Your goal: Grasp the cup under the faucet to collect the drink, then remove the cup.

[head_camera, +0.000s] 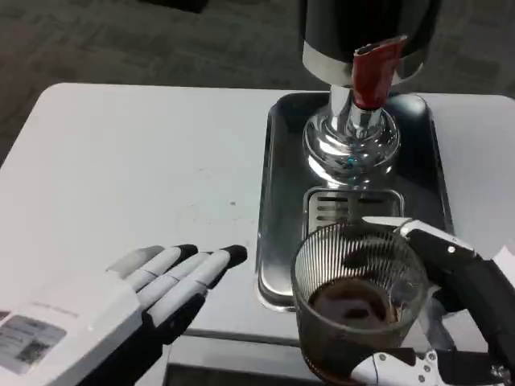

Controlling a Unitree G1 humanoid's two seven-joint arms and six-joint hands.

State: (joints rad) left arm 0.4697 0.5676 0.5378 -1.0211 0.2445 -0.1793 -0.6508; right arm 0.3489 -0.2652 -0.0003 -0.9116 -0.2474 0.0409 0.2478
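Holding the cup upright at the table's near edge, the right hand wraps fingers round its right side, drink already inside. Left hand hovers level, fingers straight together, well left. Behind sits the tray, then the faucet.

white table, steel tray, drip grate

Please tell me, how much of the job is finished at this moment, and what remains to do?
Filling looks done: the ribbed glass cup holds dark drink. In hand: the right hand grips the cup, which is in the air over the near edge of the metal tray, away from the dispenser's red faucet. The left hand waits open above the table. Left: carry the cup fully clear and set it down.
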